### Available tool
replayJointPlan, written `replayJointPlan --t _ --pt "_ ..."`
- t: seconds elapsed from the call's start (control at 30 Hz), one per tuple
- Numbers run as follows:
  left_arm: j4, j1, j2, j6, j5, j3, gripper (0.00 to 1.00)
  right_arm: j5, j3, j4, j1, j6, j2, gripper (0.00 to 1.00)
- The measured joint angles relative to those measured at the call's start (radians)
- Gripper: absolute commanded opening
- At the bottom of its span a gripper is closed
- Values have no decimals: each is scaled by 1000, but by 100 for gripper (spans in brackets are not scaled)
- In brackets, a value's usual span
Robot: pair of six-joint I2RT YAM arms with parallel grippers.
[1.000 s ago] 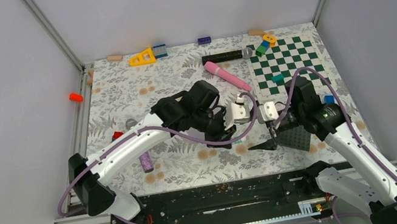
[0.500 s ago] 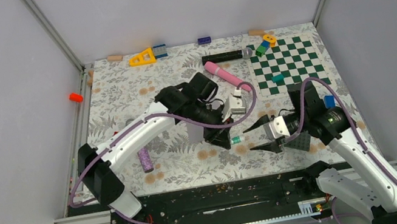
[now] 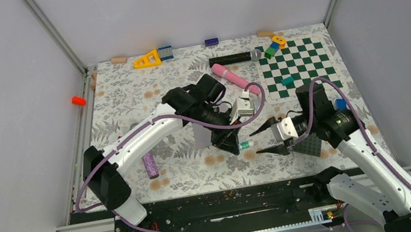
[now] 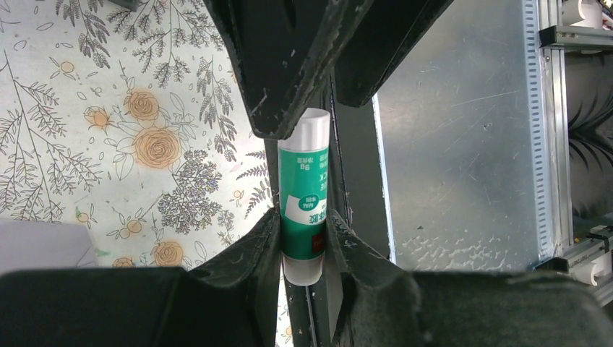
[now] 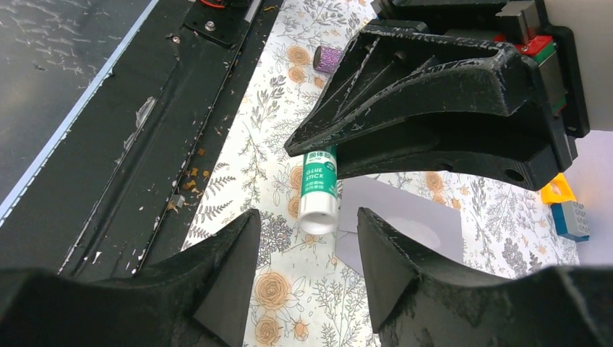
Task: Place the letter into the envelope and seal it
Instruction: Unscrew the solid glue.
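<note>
My left gripper [image 3: 235, 144] is shut on a green-and-white glue stick [image 3: 244, 145], gripped at its base in the left wrist view [image 4: 303, 195] and held above the floral table. My right gripper [image 3: 258, 142] is open and faces it from the right. Its fingers [image 4: 282, 72] flank the stick's white cap, and in the right wrist view the stick [image 5: 319, 191] points at the gap between them. The light grey envelope [image 3: 201, 134] lies flat under the left arm and shows behind the stick [image 5: 412, 217]. The letter is not in view.
A dark grey studded plate [image 3: 309, 144] lies under the right wrist. The green-and-white checkerboard [image 3: 296, 68] is at the back right, with a pink cylinder [image 3: 235, 79] and a black microphone [image 3: 234, 58] beside it. A purple cylinder [image 3: 150, 165] lies to the left. The black rail [image 3: 225, 205] runs along the near edge.
My right gripper has swung from pointing down near the studded plate to facing left, begun to close, and moved up to the glue stick. My left gripper has turned slightly with the stick.
</note>
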Motion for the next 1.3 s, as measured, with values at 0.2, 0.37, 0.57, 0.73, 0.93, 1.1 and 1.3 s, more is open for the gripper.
replayJointPlan --t 0.2,0.37,0.57,0.73,0.93,1.1,1.3 --pt "-6 0 3 0 6 8 4 0 -5 21 10 11 8 42" --pt "-10 -1 11 0 10 16 4 0 -16 54 14 43 15 31" --pt "-12 -2 11 -2 6 16 4 5 -24 111 15 159 17 22" --pt "25 -7 -26 -29 -78 -2 4 46 -27 222 15 455 40 19" --pt "121 -43 -135 -59 -294 -83 4 106 -1 336 15 962 132 24" --pt "134 -58 -153 -73 -402 -106 4 126 23 389 5 1347 241 33" --pt "182 -62 -164 -77 -435 -116 4 107 23 493 -18 1624 261 49"
